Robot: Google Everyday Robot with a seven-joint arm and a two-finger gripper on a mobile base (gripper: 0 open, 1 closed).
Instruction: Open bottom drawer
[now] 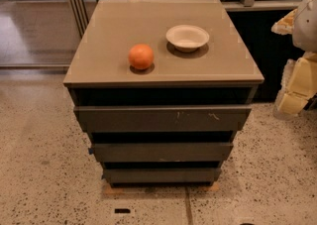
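Note:
The bottom drawer point(161, 175) is a plain dark grey-brown flat front, the narrowest of three on the cabinet, just above the floor. Above it are the mid-sized drawer point(162, 151) with a small blue tab at its left end and the widest drawer point(162, 118) with pale scratch marks. All three fronts sit about flush with each other. My gripper point(295, 87) is at the right edge of the view, beside the cabinet's right side, well above and to the right of the bottom drawer.
An orange point(141, 56) and a white bowl point(187, 37) sit on the cabinet top point(109, 30). The cabinet stands on a speckled floor point(44, 169). A railing and dark wall run behind it.

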